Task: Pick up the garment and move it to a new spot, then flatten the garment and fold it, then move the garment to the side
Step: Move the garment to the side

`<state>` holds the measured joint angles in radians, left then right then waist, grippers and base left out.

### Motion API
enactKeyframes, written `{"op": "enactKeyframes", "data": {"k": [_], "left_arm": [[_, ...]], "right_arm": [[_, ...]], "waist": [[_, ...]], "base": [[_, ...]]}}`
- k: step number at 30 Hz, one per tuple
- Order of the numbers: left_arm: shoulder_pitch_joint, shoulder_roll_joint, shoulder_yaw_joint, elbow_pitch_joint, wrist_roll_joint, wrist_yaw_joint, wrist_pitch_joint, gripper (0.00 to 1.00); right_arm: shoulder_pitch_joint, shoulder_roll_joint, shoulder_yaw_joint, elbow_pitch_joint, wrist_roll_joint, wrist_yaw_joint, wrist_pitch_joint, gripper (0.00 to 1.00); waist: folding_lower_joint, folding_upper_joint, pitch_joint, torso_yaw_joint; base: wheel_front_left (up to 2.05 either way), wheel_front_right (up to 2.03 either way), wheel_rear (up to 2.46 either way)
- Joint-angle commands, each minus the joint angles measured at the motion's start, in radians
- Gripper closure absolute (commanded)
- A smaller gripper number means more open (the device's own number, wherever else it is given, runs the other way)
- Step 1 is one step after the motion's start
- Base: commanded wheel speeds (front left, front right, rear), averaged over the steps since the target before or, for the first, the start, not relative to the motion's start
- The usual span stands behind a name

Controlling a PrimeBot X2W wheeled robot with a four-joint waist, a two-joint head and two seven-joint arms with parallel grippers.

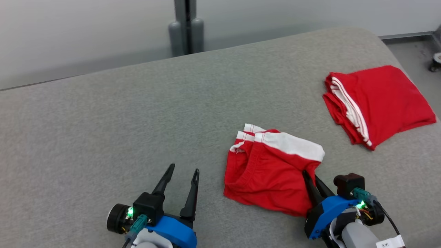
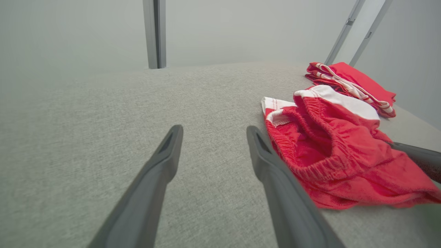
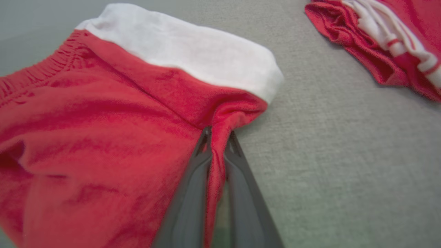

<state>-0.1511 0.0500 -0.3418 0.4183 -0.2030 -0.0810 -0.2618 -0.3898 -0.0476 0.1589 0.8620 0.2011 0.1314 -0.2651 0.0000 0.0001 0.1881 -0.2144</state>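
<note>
Shorts of crumpled red cloth with a white band (image 1: pixel 268 168) lay on the grey fabric surface (image 1: pixel 103 120), one edge pinched in the right gripper (image 1: pixel 309 176). The left gripper (image 1: pixel 184 168) stood spread and empty nearby.

The left tool (image 1: pixel 184 168) and right tool (image 1: pixel 310 174) share long dark fingers (image 1: pixel 192 193), blue housings (image 1: pixel 172 231), green lights (image 1: pixel 130 212), teal plugs (image 1: pixel 138 224).

Soft even light, blurred wrist-view edges
</note>
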Motion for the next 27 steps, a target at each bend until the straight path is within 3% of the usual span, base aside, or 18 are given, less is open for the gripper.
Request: {"op": "enactKeyframes", "data": {"k": [1,6,11,21,27], "left_arm": [[-0.014,0.001,-0.015,-0.002,-0.002,-0.007,-0.004,0.0],[-0.021,0.001,-0.046,0.007,-0.003,-0.019,-0.004,0.0],[-0.033,0.001,-0.066,0.02,0.0,-0.025,-0.004,0.0],[-0.035,0.001,-0.076,0.031,0.008,-0.032,-0.004,0.0],[-0.027,0.001,-0.065,0.036,0.009,-0.027,-0.004,0.0]], "right_arm": [[0.022,-0.006,0.001,-0.005,0.004,-0.001,0.002,1.0],[0.034,-0.006,0.013,-0.015,0.019,-0.001,0.002,1.0],[0.032,-0.005,0.013,-0.02,0.014,-0.001,0.002,1.0],[-0.006,-0.005,-0.029,-0.03,-0.027,-0.001,0.002,1.0],[-0.096,-0.025,-0.073,-0.021,-0.126,-0.001,0.002,1.0]], "waist": [[0.0,-0.0001,-0.034,-0.064],[0.0,-0.0001,-0.027,-0.128],[0.0,-0.0001,-0.018,-0.15],[0.0,-0.0001,0.001,-0.121],[0.0,-0.0001,0.024,-0.091]], "base": [[0.0,0.0,0.0],[0.0,0.0,0.0],[0.0,0.0,0.0],[0.0,0.0,0.0],[0.0,0.0,0.0]]}}
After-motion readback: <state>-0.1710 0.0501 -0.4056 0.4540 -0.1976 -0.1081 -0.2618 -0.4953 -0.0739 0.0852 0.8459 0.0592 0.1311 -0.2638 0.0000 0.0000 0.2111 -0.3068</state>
